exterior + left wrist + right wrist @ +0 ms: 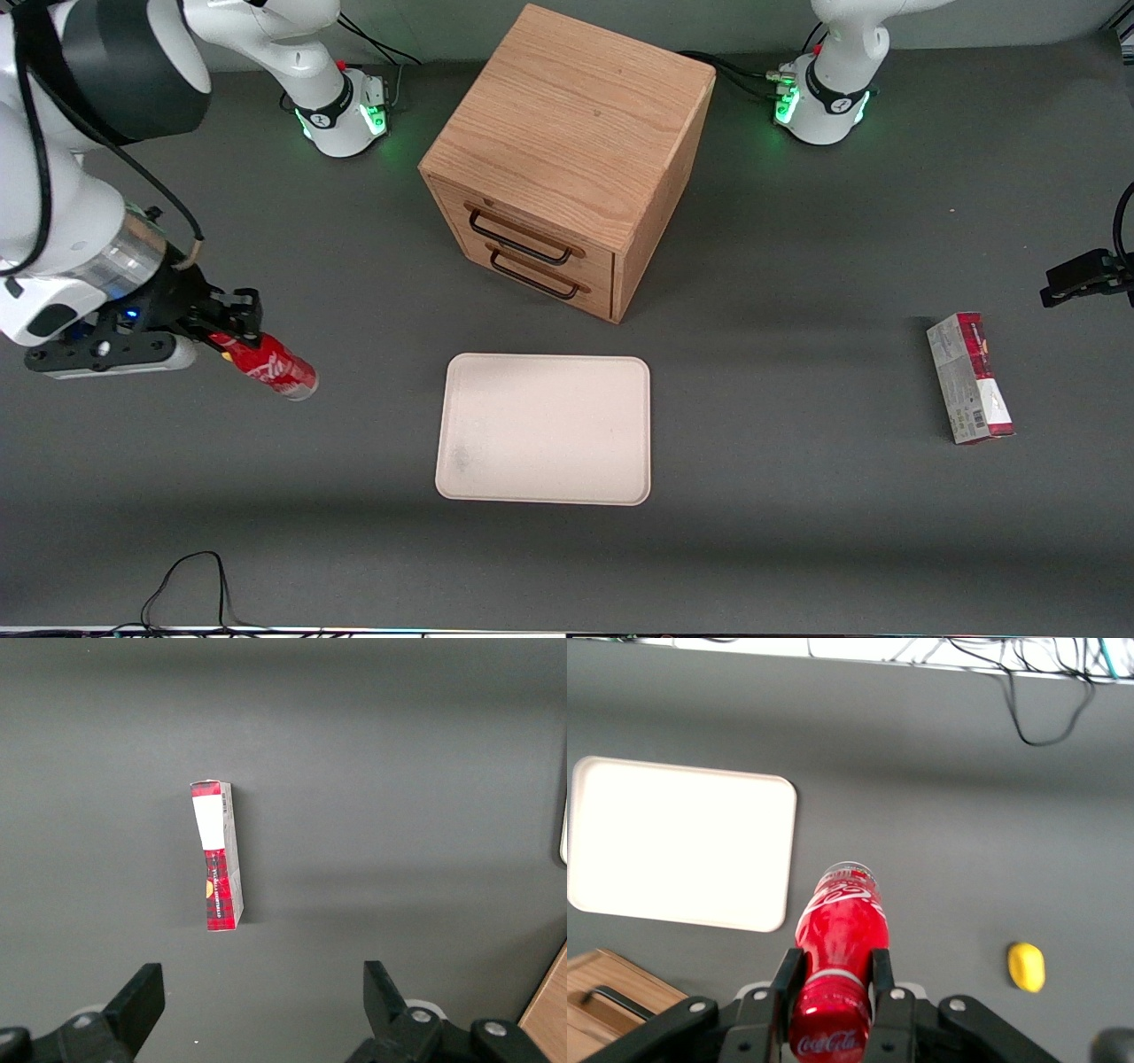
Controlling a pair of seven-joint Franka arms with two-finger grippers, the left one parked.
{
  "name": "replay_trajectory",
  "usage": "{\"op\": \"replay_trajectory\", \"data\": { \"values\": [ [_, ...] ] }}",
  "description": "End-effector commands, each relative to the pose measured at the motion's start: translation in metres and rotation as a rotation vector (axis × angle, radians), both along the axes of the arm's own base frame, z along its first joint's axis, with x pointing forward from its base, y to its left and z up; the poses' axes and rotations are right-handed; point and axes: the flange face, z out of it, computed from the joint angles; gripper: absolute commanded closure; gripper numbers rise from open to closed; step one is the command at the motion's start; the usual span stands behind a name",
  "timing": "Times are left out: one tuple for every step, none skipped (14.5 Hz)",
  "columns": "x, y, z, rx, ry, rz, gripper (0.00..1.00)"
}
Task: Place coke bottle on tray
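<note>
My right gripper (232, 326) is shut on the neck of the coke bottle (270, 366), a small glossy red bottle with white script. It holds the bottle tilted above the table, toward the working arm's end, apart from the tray. In the right wrist view the fingers (788, 979) clamp the bottle (840, 930) just below its red cap. The cream tray (545, 429) lies flat in front of the drawer cabinet, nearer the front camera, with nothing on it. It also shows in the right wrist view (678, 842).
A wooden drawer cabinet (567, 159) stands farther from the front camera than the tray. A red-and-grey carton box (969, 377) lies toward the parked arm's end. A yellow lemon-like lump (1026, 966) lies on the table near the gripper. Cables (182, 589) lie at the front edge.
</note>
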Motion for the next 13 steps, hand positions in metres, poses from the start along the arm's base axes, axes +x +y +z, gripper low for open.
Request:
{"op": "replay_trajectory", "data": {
  "values": [
    [0.029, 0.037, -0.017, 0.048, 0.001, -0.026, 1.0],
    [0.036, 0.054, -0.032, 0.069, -0.002, -0.039, 1.0],
    [0.043, 0.073, -0.049, 0.067, -0.023, -0.048, 1.0],
    [0.045, 0.097, -0.07, 0.054, -0.035, -0.043, 1.0],
    [0.051, 0.111, -0.093, 0.039, -0.041, -0.044, 1.0],
    [0.056, 0.124, -0.116, 0.044, -0.041, -0.036, 1.0],
    [0.06, 0.131, -0.14, 0.047, -0.027, -0.027, 1.0],
    [0.066, 0.134, -0.166, 0.044, -0.007, -0.019, 1.0],
    [0.066, 0.149, -0.193, 0.037, 0.002, 0.008, 1.0],
    [0.068, 0.154, -0.217, 0.012, 0.009, 0.022, 1.0],
    [0.069, 0.154, -0.239, -0.011, 0.025, 0.03, 1.0],
    [0.068, 0.157, -0.258, -0.027, 0.042, 0.043, 1.0],
    [0.066, 0.16, -0.272, -0.028, 0.038, 0.053, 1.0]
  ]
}}
